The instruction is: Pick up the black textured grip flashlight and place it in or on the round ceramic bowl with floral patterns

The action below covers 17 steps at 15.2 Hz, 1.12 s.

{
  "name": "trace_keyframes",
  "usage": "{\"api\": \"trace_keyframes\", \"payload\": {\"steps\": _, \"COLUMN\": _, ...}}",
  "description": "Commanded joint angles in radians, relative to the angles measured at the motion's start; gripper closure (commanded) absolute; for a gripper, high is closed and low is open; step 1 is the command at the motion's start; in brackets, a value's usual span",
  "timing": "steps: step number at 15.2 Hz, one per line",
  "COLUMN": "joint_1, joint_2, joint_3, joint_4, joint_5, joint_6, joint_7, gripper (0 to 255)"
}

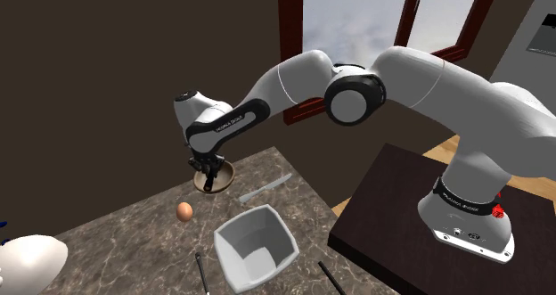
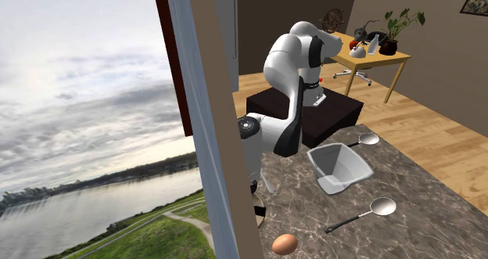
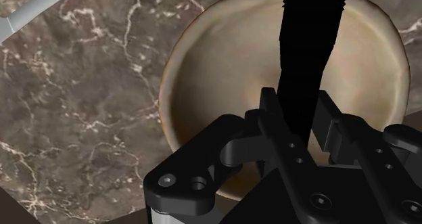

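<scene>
One item in the grasp: black flashlight with a ridged grip [image 3: 311,47], clamped between the two fingers of the all-black gripper [image 3: 302,118]. Fingers closed part way, set against the flashlight's sides and pressing it from both. Flashlight body pointing straight out from the hand, over the hollow of the round tan bowl with a smooth pale inside [image 3: 216,87]. Contact between flashlight tip and bowl: not determinable.

Shoulder view: gripper [image 1: 210,177] directly above the bowl [image 1: 227,179], fingers down close to its rim. White arm with dark joints [image 1: 294,79] reaching in from the dark box stand [image 1: 392,213] at lower right. Bowl seated on the brown veined stone counter [image 1: 134,240], toward its far edge, close to the dark wall.

Other items on the counter, all apart from the gripper:
- Brown egg [image 1: 184,211], near the bowl, toward the shoulder view's lower left of it.
- Slim grey utensil [image 1: 265,188], flat, just beside the bowl on the shoulder view's right.
- Pale grey square tub [image 1: 256,247], open side up, nearer the camera than egg and utensil.
- Two ladles with black handles and round silver heads [image 2: 383,206] [image 2: 369,138], one on each side of the tub in the second exterior view.
- White rounded object [image 1: 27,262] at the shoulder view's lower left corner, cut by the picture's edge.

Off the counter: red-brown window frame [image 1: 291,26] behind the arm; wooden desk with a potted plant [image 2: 383,58] far back in the second exterior view.
</scene>
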Motion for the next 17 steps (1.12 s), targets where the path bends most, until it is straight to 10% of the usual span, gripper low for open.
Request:
{"api": "trace_keyframes", "payload": {"steps": 1, "joint_1": 0.0, "joint_2": 0.004, "joint_3": 0.0, "joint_4": -0.002, "joint_5": 0.0, "joint_6": 0.0, "joint_7": 0.0, "gripper": 255}}
{"api": "trace_keyframes", "payload": {"steps": 2, "joint_1": -0.001, "joint_2": 0.002, "joint_3": 0.0, "joint_4": -0.006, "joint_5": 0.0, "joint_6": 0.002, "joint_7": 0.0, "gripper": 0}}
{"api": "trace_keyframes", "payload": {"steps": 17, "joint_1": -0.009, "joint_2": -0.099, "joint_3": 0.008, "joint_4": -0.062, "joint_5": 0.005, "joint_6": -0.044, "joint_7": 0.002, "gripper": 0}}
